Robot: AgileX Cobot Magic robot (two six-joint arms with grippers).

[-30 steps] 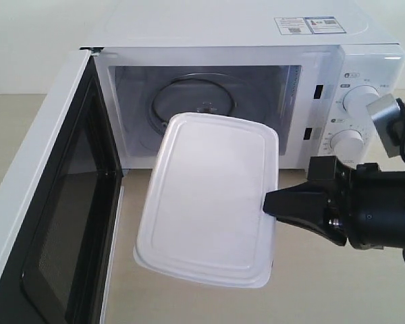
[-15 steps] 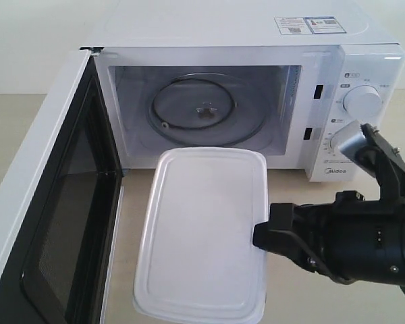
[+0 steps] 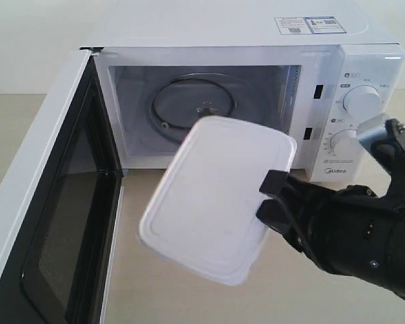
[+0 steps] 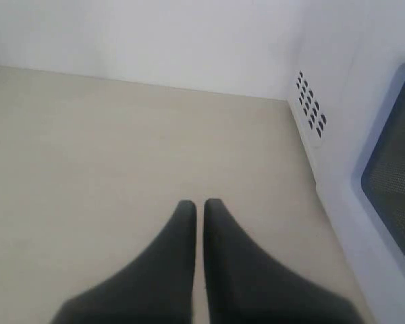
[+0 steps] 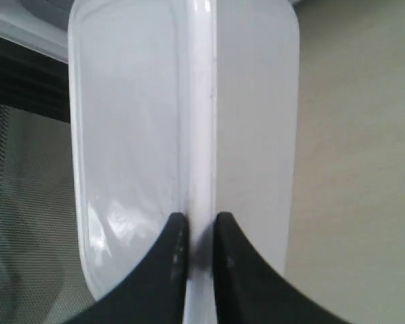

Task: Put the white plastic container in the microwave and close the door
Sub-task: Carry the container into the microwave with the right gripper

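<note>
The white plastic container (image 3: 216,196) hangs tilted in the air in front of the microwave (image 3: 256,94), its far corner raised toward the cavity opening. My right gripper (image 3: 268,199) is shut on the rim of the container (image 5: 189,121), one finger on each side of the lid's edge. The door (image 3: 47,223) stands wide open at the left, black inner frame and mesh window showing. The glass turntable (image 3: 192,101) lies bare inside. My left gripper (image 4: 199,204) is shut on nothing above the tabletop, beside the microwave's vented side wall (image 4: 337,101).
Two round dials (image 3: 361,101) sit on the control panel at the right, just behind my right arm (image 3: 364,236). Stickers (image 3: 309,25) lie on the microwave's top. The beige tabletop (image 3: 189,297) runs under the container and between door and arm.
The container dropped low and level half a second ago, and has now risen and tilted, its far corner swung right toward the cavity. My right arm moved with it.
</note>
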